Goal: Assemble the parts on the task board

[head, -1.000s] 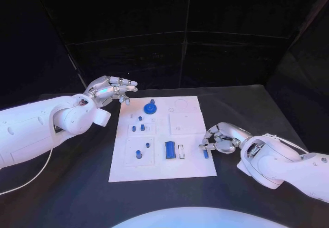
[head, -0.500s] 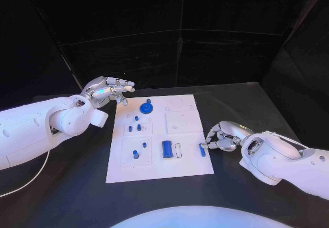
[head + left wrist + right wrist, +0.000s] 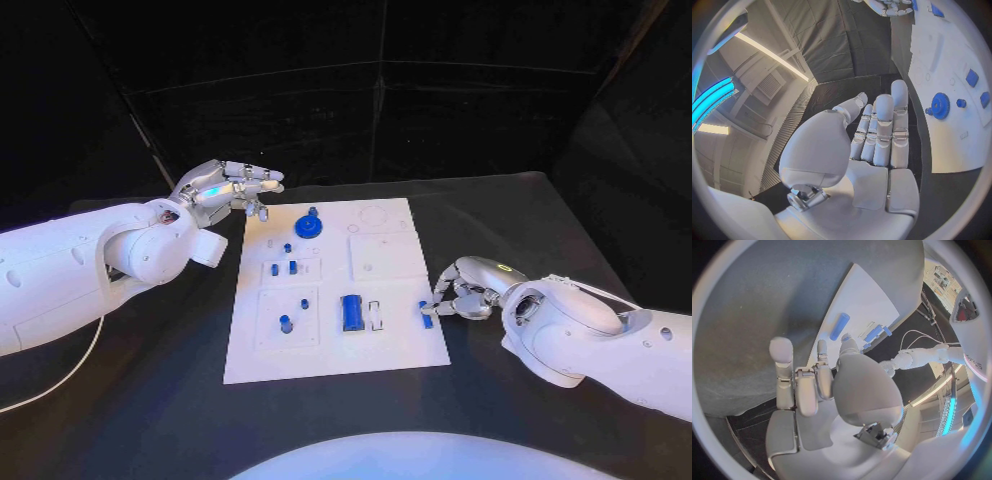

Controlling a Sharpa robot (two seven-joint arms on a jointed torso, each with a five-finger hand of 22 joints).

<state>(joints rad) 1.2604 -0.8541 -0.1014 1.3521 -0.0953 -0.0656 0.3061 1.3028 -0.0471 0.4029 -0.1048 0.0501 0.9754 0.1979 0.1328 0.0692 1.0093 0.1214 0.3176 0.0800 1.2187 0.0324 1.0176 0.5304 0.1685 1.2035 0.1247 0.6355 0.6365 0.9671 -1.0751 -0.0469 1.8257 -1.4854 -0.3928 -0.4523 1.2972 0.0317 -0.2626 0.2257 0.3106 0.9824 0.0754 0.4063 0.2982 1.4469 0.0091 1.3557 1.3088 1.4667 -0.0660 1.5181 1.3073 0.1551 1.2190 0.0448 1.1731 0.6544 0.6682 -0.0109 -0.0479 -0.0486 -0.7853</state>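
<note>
Reaching in from the right, the right hand (image 3: 459,297) sits at the right edge of the task board (image 3: 389,345), its fingers curled toward a small blue peg (image 3: 427,315) lying on the plate there; the fingertips are at or just beside the peg, but whether they actually pinch it I cannot tell. From the right wrist camera the same hand (image 3: 817,385) has its fingers bent inward with the blue peg (image 3: 839,326) lying flat on the white plate beyond them. Left of the peg on the board lies a larger blue block (image 3: 351,312) with a narrow slot just beside it. Further left are smaller blue pieces (image 3: 284,323) standing in a square recess, and more small pieces (image 3: 281,268) above them. Near the far end of the board sits a blue gear (image 3: 309,227). The left hand (image 3: 231,187) hovers over the black worktop (image 3: 144,400) off the board's far left corner, released, fingers loosely apart and holding nothing; its wrist camera shows the fingers (image 3: 882,130) extended, with the gear (image 3: 941,105) off to one side
</note>
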